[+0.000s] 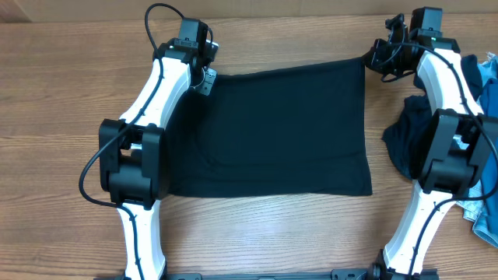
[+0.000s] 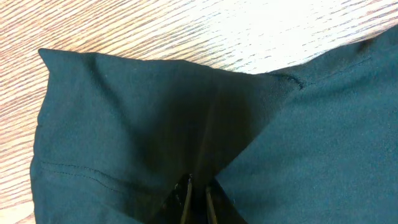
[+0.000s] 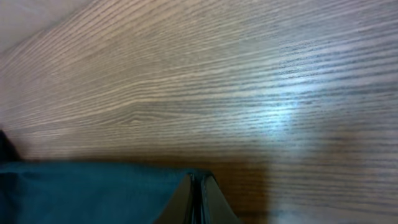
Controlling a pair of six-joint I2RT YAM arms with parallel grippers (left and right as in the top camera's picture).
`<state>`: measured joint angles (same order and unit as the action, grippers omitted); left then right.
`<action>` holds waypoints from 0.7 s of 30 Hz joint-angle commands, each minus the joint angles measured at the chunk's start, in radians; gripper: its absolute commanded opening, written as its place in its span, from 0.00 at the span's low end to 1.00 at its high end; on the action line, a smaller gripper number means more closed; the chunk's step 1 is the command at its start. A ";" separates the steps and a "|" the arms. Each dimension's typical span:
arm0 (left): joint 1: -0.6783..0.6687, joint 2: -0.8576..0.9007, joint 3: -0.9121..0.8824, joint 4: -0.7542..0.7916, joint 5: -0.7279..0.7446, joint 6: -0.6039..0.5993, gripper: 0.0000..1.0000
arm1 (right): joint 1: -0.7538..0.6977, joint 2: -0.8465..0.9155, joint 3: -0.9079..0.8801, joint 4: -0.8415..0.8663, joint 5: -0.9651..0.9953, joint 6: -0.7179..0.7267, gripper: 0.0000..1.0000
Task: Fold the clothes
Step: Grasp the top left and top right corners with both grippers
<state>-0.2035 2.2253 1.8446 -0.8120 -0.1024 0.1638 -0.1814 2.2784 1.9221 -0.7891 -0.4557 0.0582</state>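
Note:
A near-black navy T-shirt (image 1: 280, 132) lies on the table as a wide flat rectangle. My left gripper (image 1: 205, 78) is at its far left corner. In the left wrist view the left gripper (image 2: 198, 193) is shut on the T-shirt (image 2: 124, 124), and the cloth rises in a creased tent toward the fingertips. My right gripper (image 1: 373, 61) is at the far right corner. In the right wrist view the right gripper (image 3: 198, 185) is shut, pinching the T-shirt's (image 3: 87, 190) edge well above the wood.
A rumpled dark blue garment (image 1: 403, 138) and pale blue denim (image 1: 489, 85) are piled at the right, partly under the right arm. More denim (image 1: 481, 214) lies near that arm's base. Bare wooden table (image 1: 47, 93) surrounds the shirt.

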 commanded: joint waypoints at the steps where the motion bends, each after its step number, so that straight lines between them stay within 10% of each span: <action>1: -0.006 -0.028 0.021 0.000 -0.013 -0.006 0.11 | -0.002 -0.037 0.005 -0.011 0.005 -0.007 0.04; 21: -0.005 -0.143 0.032 -0.115 -0.092 0.083 0.04 | -0.002 -0.051 0.005 -0.153 -0.074 -0.090 0.04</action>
<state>-0.2035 2.1025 1.8553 -0.8974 -0.1726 0.2138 -0.1818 2.2784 1.9221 -0.9394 -0.4999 -0.0044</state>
